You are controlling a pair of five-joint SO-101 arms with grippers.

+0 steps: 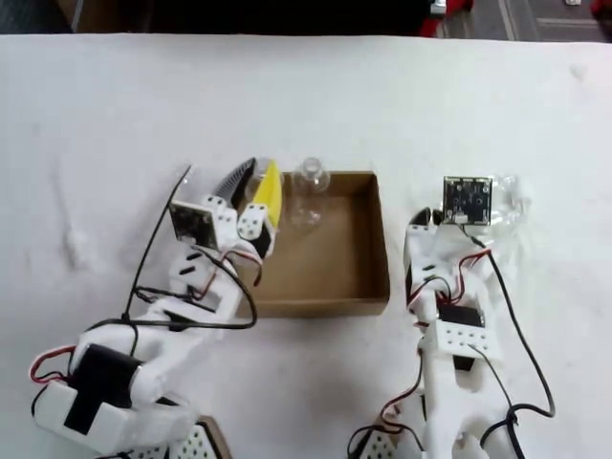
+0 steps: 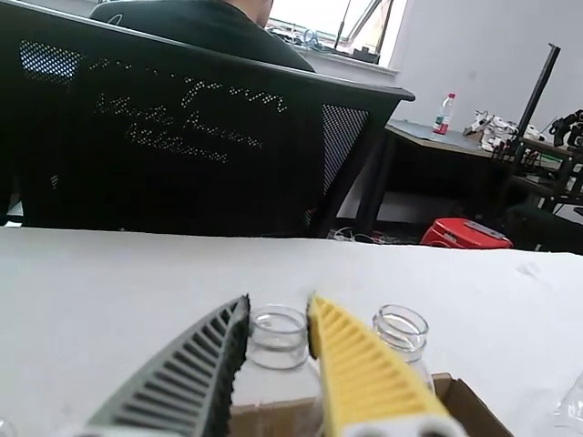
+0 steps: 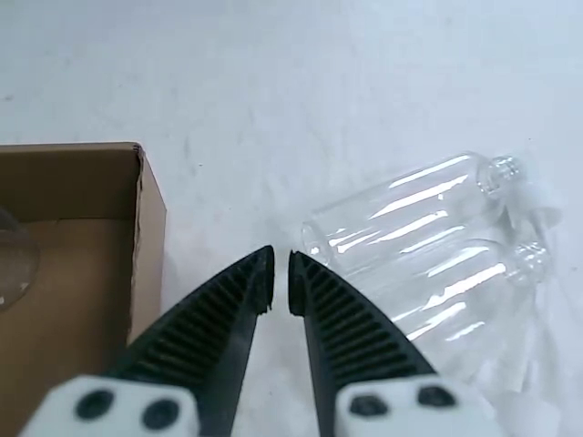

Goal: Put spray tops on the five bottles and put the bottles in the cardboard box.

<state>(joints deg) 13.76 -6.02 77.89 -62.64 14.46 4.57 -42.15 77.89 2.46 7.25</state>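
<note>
Left gripper (image 2: pixel 278 305) is clamped on 1 clear plastic bottle (image 2: pixel 278 341) standing in the 1 brown cardboard box (image 1: pixel 368 239), second upright bottle (image 2: pixel 401 330) just beside it. Right gripper (image 3: pixel 280 259) is nearly closed and holding nothing, near 2 lying bottles (image 3: pixel 401 205) right of the box.

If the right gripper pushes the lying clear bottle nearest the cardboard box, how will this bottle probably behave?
The clear bottle lies on its round side, so a push from the right gripper would probably roll it. It looks empty and thin-walled, so it is likely light. Its smooth, glossy surface may slip in a grasp.
</note>
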